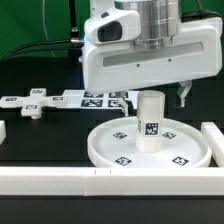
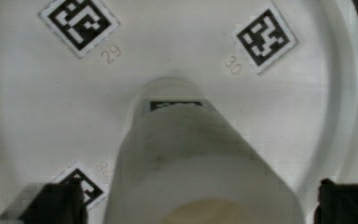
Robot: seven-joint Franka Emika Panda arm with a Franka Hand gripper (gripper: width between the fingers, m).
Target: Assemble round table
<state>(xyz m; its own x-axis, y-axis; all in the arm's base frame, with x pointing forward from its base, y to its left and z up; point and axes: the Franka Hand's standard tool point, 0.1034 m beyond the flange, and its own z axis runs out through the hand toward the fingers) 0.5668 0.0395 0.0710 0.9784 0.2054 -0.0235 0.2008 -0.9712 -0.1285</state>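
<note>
Gripper spread wide around upright cylinder on disc, holding nothing, fingertips mostly cut off, marker board partly hidden behind.

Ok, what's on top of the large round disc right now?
The short thick cylinder stands upright near the middle of the round disc, with square tags showing around it. The disc surface under the cylinder is covered, but the cylinder can be seen to sit flat on the disc.
</note>
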